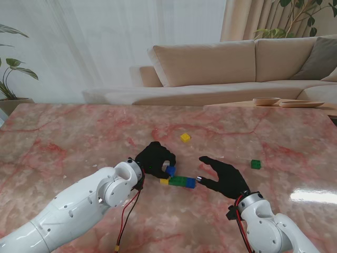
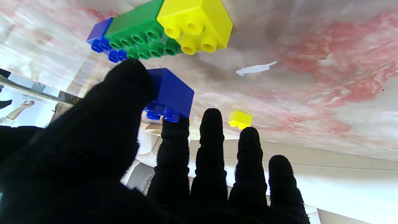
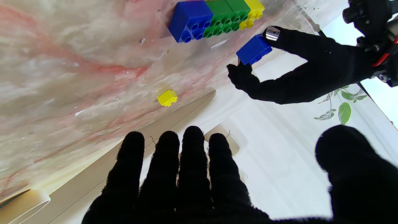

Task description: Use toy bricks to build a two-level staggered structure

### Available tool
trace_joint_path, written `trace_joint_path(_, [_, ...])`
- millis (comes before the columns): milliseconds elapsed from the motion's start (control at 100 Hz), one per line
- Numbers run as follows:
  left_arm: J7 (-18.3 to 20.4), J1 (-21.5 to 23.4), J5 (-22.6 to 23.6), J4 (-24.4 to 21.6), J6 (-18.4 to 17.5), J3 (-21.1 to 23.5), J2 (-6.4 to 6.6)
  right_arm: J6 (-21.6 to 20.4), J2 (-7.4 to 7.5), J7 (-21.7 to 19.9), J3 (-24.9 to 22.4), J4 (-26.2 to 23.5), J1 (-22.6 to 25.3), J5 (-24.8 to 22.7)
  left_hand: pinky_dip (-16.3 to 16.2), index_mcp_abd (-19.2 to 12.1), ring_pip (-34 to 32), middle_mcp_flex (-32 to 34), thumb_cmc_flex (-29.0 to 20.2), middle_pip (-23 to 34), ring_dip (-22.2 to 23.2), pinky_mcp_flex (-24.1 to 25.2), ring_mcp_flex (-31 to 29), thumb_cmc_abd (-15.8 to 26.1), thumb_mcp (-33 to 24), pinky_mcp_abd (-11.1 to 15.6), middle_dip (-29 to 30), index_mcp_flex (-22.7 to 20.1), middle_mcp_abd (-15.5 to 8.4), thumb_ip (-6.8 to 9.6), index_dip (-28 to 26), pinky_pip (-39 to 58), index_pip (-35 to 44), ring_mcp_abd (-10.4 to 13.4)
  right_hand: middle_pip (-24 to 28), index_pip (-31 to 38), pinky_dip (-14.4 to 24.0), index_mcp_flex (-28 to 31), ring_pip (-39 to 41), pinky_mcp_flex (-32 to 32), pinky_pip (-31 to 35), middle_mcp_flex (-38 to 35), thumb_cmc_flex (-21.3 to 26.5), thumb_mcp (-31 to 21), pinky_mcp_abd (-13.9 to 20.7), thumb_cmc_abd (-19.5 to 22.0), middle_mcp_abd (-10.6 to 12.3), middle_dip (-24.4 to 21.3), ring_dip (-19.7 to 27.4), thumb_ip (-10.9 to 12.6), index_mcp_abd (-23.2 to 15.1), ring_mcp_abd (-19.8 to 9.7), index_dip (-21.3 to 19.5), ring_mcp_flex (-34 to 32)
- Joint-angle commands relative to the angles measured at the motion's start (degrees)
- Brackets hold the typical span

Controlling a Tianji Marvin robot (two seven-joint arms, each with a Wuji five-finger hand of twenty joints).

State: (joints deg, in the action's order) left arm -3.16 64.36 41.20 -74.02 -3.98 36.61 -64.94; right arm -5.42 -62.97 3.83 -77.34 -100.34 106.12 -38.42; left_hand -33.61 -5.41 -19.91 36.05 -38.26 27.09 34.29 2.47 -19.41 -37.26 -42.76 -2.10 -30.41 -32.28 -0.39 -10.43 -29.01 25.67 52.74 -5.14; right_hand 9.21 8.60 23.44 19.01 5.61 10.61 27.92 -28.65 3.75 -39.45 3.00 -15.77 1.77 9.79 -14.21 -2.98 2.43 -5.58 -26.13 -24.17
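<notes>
A glossy pink-veined marble counter [image 1: 68, 132] is carrying a short row of studded plastic bricks [image 1: 179, 181]: a yellow square brick, a longer green brick and a blue brick are sitting end to end, touching, between the two black knitted gloves. The left hand [image 1: 155, 158] is pinching a loose blue brick [image 2: 171, 91] between thumb and index fingertip, clamped on it; the wrist view is showing it lifted clear of the counter, just beside the row. The right hand [image 1: 225, 178] is resting with fingers spread apart, holding nothing, its thumb tip near the blue end of the row. A small yellow brick [image 1: 185, 137] is lying farther from me, and a small green brick [image 1: 256, 164] is lying well apart to the right. Two shallow beige dishes [image 1: 287, 101] are sitting beyond the counter.
</notes>
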Motion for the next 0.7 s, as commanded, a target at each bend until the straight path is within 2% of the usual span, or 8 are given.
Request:
trace_joint_path(0, [0.4,0.0,0.1,0.1,-0.2,-0.2,-0.02,0.1,-0.17,-0.6,-0.1,0.1,0.6,0.3,0.5,-4.5,1.3,1.1,0.3,-1.1,-0.3,0.8,-0.2,1.2,-2.8,-0.6,-0.9,-3.7,-0.9,0.05,-2.4,0.3,2.2,-0.6,0.3,0.5,-0.6,1.2,0.1,0.0,1.0,-0.3,0.6,-0.6,0.8,-0.5,1.0,0.9,0.3,0.8,-1.0,0.0,0.9,-0.1])
trace_joint_path(280, [1.1,0.0,1.5,0.1,-0.3,-0.8,0.46,0.0,-0.19,-0.5,-0.3,0.1,0.9,0.3,0.3,-4.4,1.4,1.2,0.6,-1.2,-0.2,0.8,-0.1,1.0,-2.5,-0.5,-1.0,-3.5,-1.0,0.04,-2.7,-0.1,2.0,-0.5,0.3,0.5,-0.6,1.2,0.1,0.0,1.0,-0.2,0.6,-0.6,0.8,-0.5,0.9,0.9,0.3,0.8,-1.0,0.1,0.9,-0.1])
trace_joint_path(690, [0.7,-0.6,2.0,1.4,-0.2,-1.9,0.43,-0.1,-0.18,-0.6,-0.2,0.1,0.9,0.5,0.1,-4.0,1.5,1.6,2.2,-1.1,-0.2,0.9,-0.2,1.3,-1.9,-0.4,-1.2,-3.7,-1.0,-0.22,-3.2,-0.7,1.6,-0.5,0.3,0.5,-0.6,1.2,0.1,0.0,1.0,-0.3,0.7,-0.7,0.8,-0.5,1.0,0.9,0.3,0.8,-1.0,0.1,1.0,-0.2])
